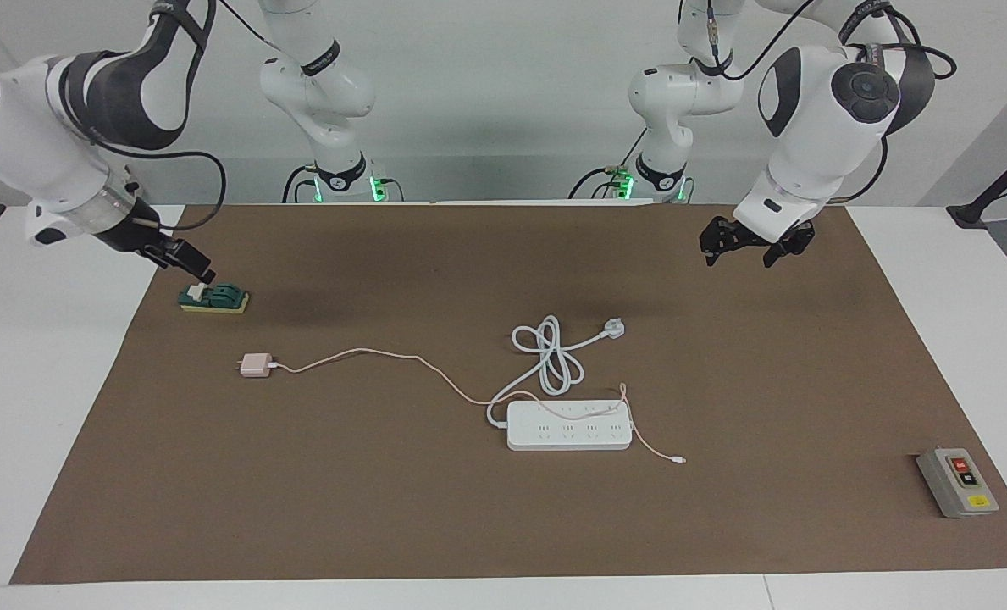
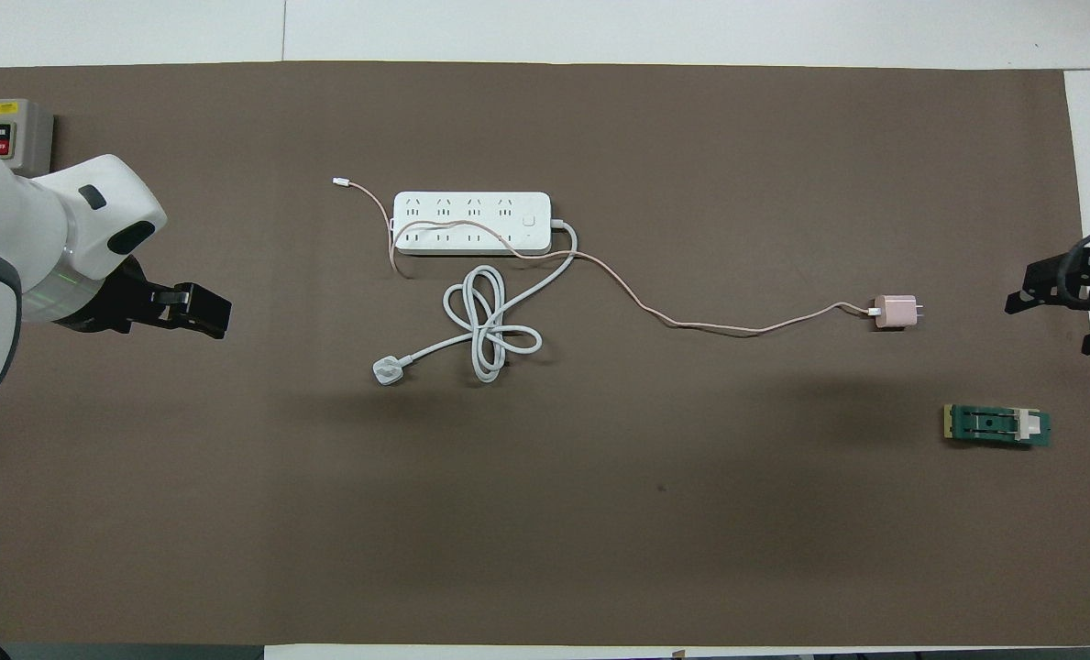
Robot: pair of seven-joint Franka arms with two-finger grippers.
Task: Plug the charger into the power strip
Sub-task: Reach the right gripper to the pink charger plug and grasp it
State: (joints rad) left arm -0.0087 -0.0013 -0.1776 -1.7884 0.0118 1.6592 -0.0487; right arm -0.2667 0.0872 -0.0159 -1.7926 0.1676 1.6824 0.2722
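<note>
While both arms hang raised over the brown mat, the charger (image 1: 256,365) lies flat on the counter (image 1: 63,407) — a small pale pink cube, prongs pointing toward the right arm's end, unplugged. Its thin pink cable (image 1: 367,354) snakes across the power strip (image 1: 568,425), a long flat white bar with two rows of outlets and a thick coiled white cord (image 1: 547,356). The grey box (image 2: 13,136) reads ON and OFF. The left tool (image 1: 744,246) hangs with fingers spread wide, holding nothing; the right tool (image 1: 190,261) is off to the side of a green block (image 1: 215,298) — its fingers spread wide too.
</note>
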